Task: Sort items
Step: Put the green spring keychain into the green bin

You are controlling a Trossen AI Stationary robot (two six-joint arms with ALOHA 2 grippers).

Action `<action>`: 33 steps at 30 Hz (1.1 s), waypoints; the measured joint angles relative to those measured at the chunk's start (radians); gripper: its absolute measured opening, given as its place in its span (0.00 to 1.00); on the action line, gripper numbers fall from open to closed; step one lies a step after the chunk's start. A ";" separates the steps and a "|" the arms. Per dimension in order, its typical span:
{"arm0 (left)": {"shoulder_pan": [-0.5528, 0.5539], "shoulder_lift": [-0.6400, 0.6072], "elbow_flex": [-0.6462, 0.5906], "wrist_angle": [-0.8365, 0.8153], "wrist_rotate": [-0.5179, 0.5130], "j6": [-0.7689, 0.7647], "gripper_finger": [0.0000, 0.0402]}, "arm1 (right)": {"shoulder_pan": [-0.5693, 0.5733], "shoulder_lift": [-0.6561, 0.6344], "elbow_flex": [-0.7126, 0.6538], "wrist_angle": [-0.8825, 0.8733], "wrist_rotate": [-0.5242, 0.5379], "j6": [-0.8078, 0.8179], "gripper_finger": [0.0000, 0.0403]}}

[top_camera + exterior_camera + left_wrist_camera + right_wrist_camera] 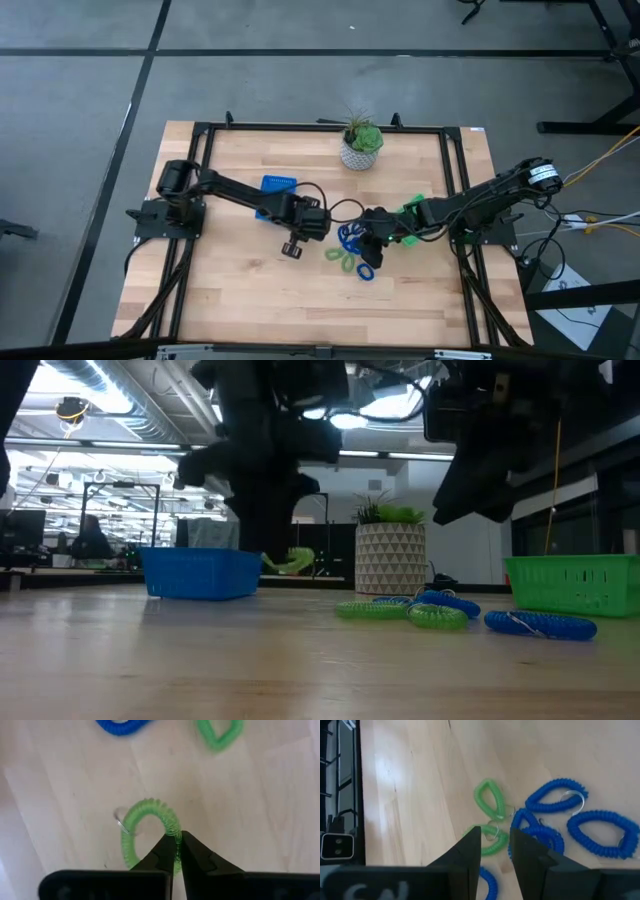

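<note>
Green ring (150, 832) hangs pinched in the left gripper (177, 845) above the table, near the blue tray (279, 185); the grip sits on one thin coil edge, so it may slip mid-carry. Right gripper (495, 845) hovers narrowly open over the remaining rings (555, 820), which overlap, so a grab risks snagging two colours.

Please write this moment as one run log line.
left tool: shut on light green coiled plastic ring | right tool: open above ring pile

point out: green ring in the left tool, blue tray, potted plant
green ring (145, 812), left wrist view, top of the coil loop, pinched in the left tool (178, 851).
blue tray (198, 574), low view, front wall.
potted plant (360, 150), high view, white pot.
</note>
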 joint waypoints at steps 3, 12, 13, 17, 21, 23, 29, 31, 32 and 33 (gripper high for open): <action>-0.010 -0.030 0.000 0.001 -0.012 -0.010 0.02 | 0.003 0.000 0.000 0.030 0.018 -0.015 0.26; -0.013 -0.253 -0.238 0.287 0.062 -0.169 0.02 | 0.033 0.000 0.000 0.113 0.122 -0.133 0.26; -0.015 -0.286 -0.280 0.358 0.080 -0.192 0.02 | 0.035 0.000 0.000 0.129 0.156 -0.154 0.26; -0.021 -0.399 -0.428 0.658 0.172 -0.272 0.03 | 0.039 0.000 0.000 0.223 0.254 -0.245 0.26; -0.021 -0.468 -0.529 0.895 0.284 -0.324 0.03 | 0.039 0.000 0.000 0.341 0.256 -0.352 0.26; -0.021 -0.489 -0.559 0.981 0.329 -0.338 0.03 | 0.039 0.000 0.000 0.390 0.243 -0.401 0.26; -0.011 -0.499 -0.586 1.153 0.435 -0.366 0.03 | 0.039 0.000 0.000 0.528 0.115 -0.531 0.26; -0.009 -0.486 -0.584 1.221 0.439 -0.367 0.03 | 0.039 0.000 0.000 0.570 0.085 -0.560 0.26; -0.009 -0.483 -0.585 1.231 0.444 -0.366 0.03 | 0.040 0.000 0.000 0.591 0.069 -0.575 0.26; -0.009 -0.481 -0.586 1.243 0.456 -0.366 0.03 | 0.040 0.000 0.000 0.607 0.056 -0.584 0.26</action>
